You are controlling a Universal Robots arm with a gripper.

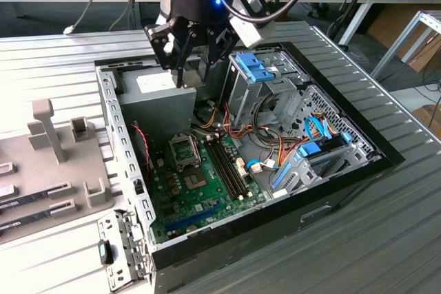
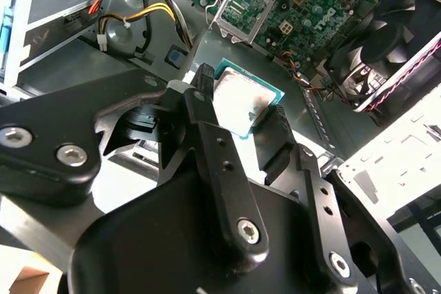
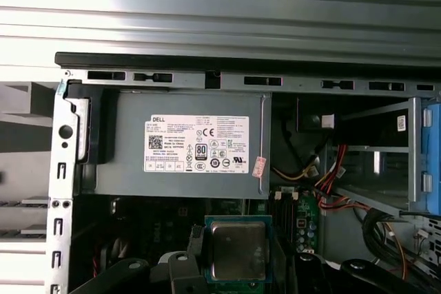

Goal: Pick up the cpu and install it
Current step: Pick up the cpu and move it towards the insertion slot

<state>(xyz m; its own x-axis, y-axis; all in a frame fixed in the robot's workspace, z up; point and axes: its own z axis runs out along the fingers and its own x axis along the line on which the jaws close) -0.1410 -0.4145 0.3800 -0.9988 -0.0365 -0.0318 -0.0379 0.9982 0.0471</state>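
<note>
The black, bolted jaws are clamped on the cpu (image 2: 242, 105), pinching two opposite edges. It is a small flat square with a dull, slightly smudged silver-grey metal top and a thin green rim, held level in the air inside the open computer case (image 1: 386, 160), just above the smooth grey power supply (image 3: 186, 142). Beyond it, in the second wrist view, lies the green motherboard (image 2: 310, 5) with its square metal-framed socket (image 2: 242, 6). The case sits on a ribbed grey metal bench (image 1: 358, 239).
</note>
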